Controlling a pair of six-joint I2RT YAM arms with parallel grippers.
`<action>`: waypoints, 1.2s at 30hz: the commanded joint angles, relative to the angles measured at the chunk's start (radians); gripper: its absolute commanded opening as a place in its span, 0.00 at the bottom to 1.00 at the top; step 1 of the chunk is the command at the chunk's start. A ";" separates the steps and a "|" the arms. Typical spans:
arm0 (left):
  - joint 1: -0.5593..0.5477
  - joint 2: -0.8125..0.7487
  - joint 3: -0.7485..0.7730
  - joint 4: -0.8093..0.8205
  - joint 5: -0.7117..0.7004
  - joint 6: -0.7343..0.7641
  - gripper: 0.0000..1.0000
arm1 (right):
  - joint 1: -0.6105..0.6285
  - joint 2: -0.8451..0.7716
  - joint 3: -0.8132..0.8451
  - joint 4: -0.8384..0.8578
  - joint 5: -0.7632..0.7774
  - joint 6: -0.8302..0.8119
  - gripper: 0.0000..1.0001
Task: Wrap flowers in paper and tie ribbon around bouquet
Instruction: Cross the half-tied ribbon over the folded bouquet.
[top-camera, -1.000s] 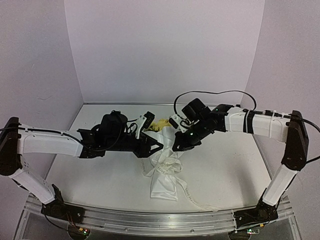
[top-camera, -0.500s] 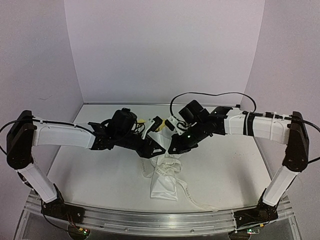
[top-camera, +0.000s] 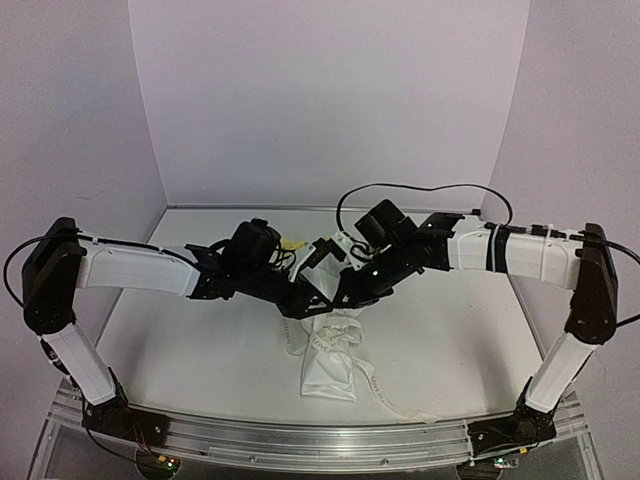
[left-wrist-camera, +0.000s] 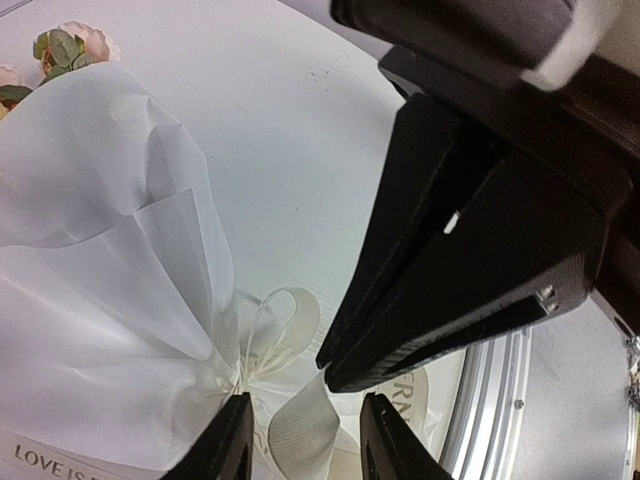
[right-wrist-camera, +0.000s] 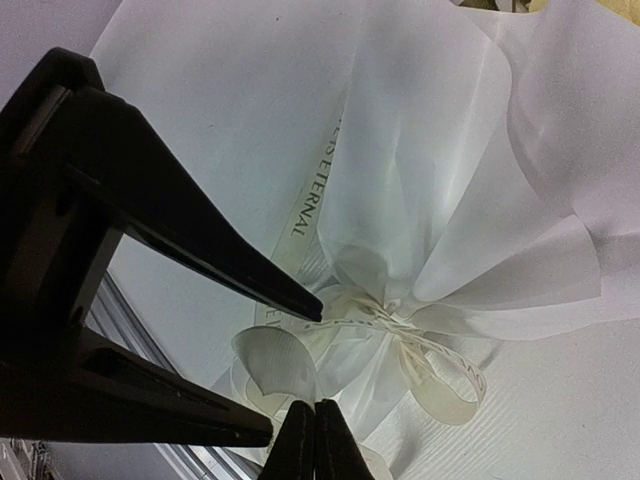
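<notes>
The bouquet (top-camera: 328, 362) lies on the table, its white paper (left-wrist-camera: 110, 250) gathered at a knot and flaring toward the flowers (left-wrist-camera: 70, 45). Around the gather the cream ribbon (right-wrist-camera: 310, 200) is tied, with one loop (right-wrist-camera: 440, 375) lying free. My right gripper (right-wrist-camera: 315, 440) is shut on the edge of a second ribbon loop (right-wrist-camera: 272, 362) just above the knot. My left gripper (left-wrist-camera: 305, 445) is open, its two fingers (right-wrist-camera: 200, 250) straddling that same loop without pinching it. In the top view both grippers meet tip to tip over the bouquet's middle (top-camera: 335, 290).
A ribbon tail (top-camera: 385, 395) trails toward the front right. An aluminium rail (top-camera: 300, 440) runs along the near table edge, close to the bouquet's narrow end. White walls close the back and both sides.
My left arm has reached right until its gripper meets the right gripper over the knot, and its jaws have narrowed. The right gripper has barely moved and stays shut.
</notes>
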 joint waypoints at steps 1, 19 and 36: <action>0.005 0.009 0.045 0.042 0.020 -0.005 0.25 | 0.009 -0.015 0.039 0.021 0.002 0.002 0.00; 0.008 -0.046 -0.048 0.151 -0.143 -0.104 0.00 | 0.009 -0.263 -0.361 0.304 0.068 -0.112 0.55; 0.016 -0.056 -0.036 0.140 -0.142 -0.112 0.00 | 0.057 -0.257 -0.643 0.632 0.023 -0.121 0.47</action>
